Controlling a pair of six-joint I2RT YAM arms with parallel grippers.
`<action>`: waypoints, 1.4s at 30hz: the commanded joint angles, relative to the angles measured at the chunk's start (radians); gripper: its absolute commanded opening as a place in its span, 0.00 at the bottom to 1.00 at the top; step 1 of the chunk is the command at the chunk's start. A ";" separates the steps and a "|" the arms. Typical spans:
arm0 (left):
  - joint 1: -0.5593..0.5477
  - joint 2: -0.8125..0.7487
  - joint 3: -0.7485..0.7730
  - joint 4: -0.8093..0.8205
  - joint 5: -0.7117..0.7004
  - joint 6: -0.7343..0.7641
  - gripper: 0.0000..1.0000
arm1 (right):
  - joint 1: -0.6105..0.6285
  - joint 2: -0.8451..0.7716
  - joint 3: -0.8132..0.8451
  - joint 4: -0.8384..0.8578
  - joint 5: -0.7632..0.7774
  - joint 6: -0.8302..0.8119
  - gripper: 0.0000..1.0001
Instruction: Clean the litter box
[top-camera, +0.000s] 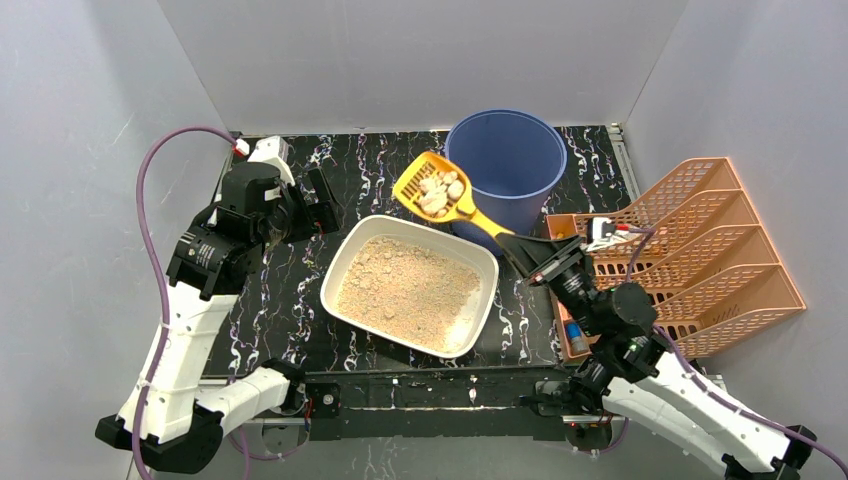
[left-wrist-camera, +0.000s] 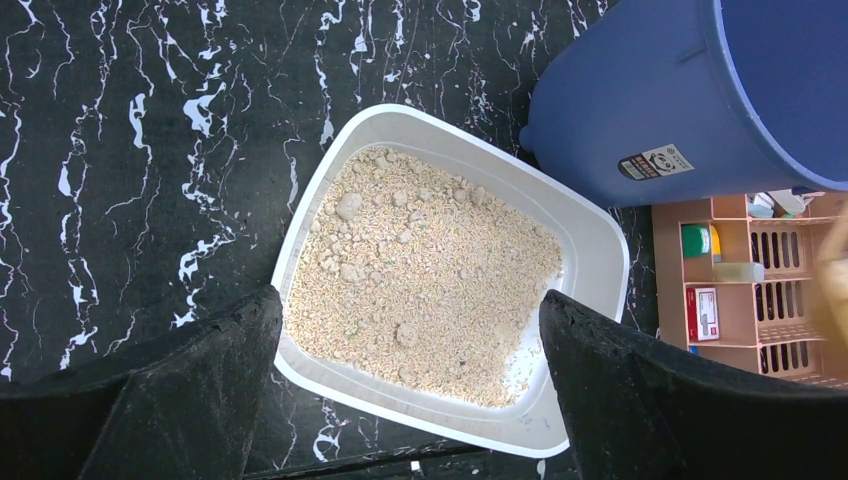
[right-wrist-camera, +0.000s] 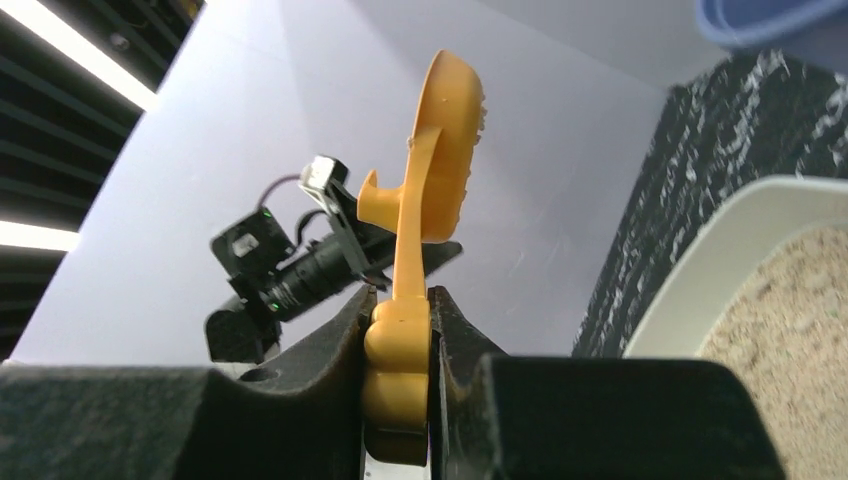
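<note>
The litter box (top-camera: 487, 290) is a shallow white tray of tan litter (top-camera: 405, 290) in the middle of the black marbled table. My right gripper (top-camera: 522, 245) is shut on the handle of a yellow scoop (top-camera: 435, 188). The scoop holds pale clumps and hangs above the box's far edge, beside the blue bucket (top-camera: 510, 160). In the right wrist view the scoop (right-wrist-camera: 440, 160) rises from between my fingers (right-wrist-camera: 398, 300). My left gripper (top-camera: 312, 205) is open and empty, raised left of the box. From the left wrist, the litter box (left-wrist-camera: 600, 270) lies below my left gripper (left-wrist-camera: 410, 300).
An orange-pink lattice rack (top-camera: 690, 255) stands at the right edge of the table, close behind my right arm. The blue bucket (left-wrist-camera: 680, 90) stands at the far corner of the box. Grey walls close in the table on three sides.
</note>
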 joint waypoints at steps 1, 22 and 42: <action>0.000 -0.019 -0.012 -0.003 -0.008 0.013 0.98 | 0.001 -0.004 0.168 -0.012 0.115 -0.154 0.01; 0.000 -0.023 -0.046 0.014 -0.014 0.020 0.98 | 0.001 0.001 0.374 -0.226 0.485 -0.549 0.01; 0.000 -0.035 -0.054 0.003 -0.029 0.028 0.98 | 0.001 0.232 0.464 -0.257 0.514 -1.076 0.01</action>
